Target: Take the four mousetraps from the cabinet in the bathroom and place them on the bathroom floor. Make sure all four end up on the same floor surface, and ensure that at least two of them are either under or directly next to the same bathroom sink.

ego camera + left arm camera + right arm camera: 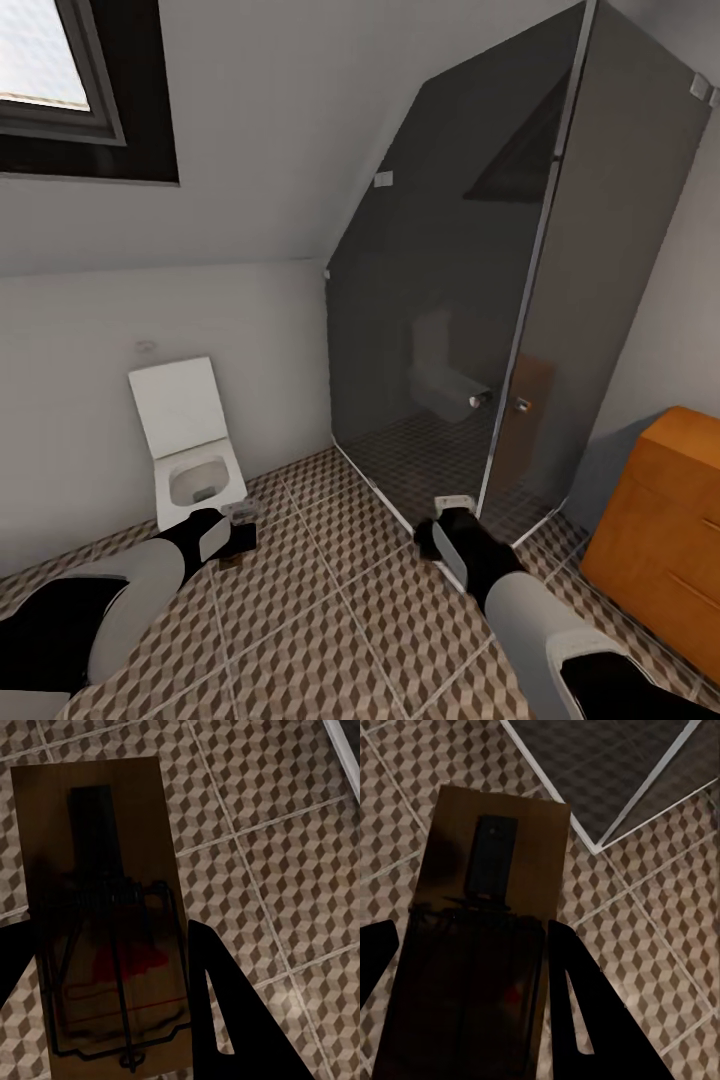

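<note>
A dark-brown mousetrap [97,907] with a black bar and wire spring sits between my left gripper's [101,934] black fingers, which are shut on its sides, above the cube-patterned bathroom floor [285,832]. My right gripper [472,926] is shut on a second mousetrap [487,870] over the floor [660,907] beside the shower's corner. In the head view both grippers, left [232,535] and right [447,515], hang low over the floor [330,620]. The orange-brown cabinet [665,520] stands at the right edge. The sink is out of view.
A white toilet [190,450] with its lid up stands against the wall, just beyond my left gripper. A dark glass shower enclosure [470,300] fills the corner ahead of the right gripper. A window [60,80] sits high on the sloped wall.
</note>
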Tool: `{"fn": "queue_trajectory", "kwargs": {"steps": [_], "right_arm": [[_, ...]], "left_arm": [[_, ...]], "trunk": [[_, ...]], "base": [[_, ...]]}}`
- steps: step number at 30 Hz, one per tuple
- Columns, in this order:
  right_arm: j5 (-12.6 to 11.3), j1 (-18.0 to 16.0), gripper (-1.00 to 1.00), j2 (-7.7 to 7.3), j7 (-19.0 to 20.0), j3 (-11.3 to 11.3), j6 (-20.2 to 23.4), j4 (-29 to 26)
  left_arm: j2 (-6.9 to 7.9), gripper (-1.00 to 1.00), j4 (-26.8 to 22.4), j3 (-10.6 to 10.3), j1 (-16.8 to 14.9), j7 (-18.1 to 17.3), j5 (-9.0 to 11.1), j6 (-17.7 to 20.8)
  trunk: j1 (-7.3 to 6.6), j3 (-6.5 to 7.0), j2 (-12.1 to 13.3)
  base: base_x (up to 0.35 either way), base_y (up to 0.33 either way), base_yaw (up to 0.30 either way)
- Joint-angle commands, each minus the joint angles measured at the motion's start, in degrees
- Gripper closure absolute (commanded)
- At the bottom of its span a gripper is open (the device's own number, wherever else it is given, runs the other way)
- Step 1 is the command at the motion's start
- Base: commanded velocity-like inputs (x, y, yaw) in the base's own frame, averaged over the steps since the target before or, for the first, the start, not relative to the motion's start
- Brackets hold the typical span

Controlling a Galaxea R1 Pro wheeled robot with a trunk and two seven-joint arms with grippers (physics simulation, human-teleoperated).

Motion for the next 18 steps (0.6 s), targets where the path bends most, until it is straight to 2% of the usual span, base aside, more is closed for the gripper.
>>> {"fn": "queue_trajectory", "kwargs": {"steps": [1,8,18], "right_arm": [[-0.42,-0.04,1.0,0.08,-0.51,0.53,0.66,-0.93],[-0.37,-0.04,1.0,0.28,-0.52,0.69,0.91,-2.34],[-0.63,-0.04,1.0,0.37,-0.43,0.73,1.03,-2.07]], "left_arm": [[0.0,1.0,-0.02,-0.39,-0.06,0.1,0.56,0.23],[0.0,1.0,-0.02,-0.39,-0.06,0.14,0.55,0.23],[0.0,1.0,-0.04,-0.4,-0.06,0.13,0.63,0.23]], "trunk": [[0.03,-0.13,-0.12],[0.03,-0.13,-0.12],[0.03,-0.13,-0.12]], "base": [[0.0,0.0,0.0],[0.0,0.0,0.026],[0.0,0.0,0.26]]}}
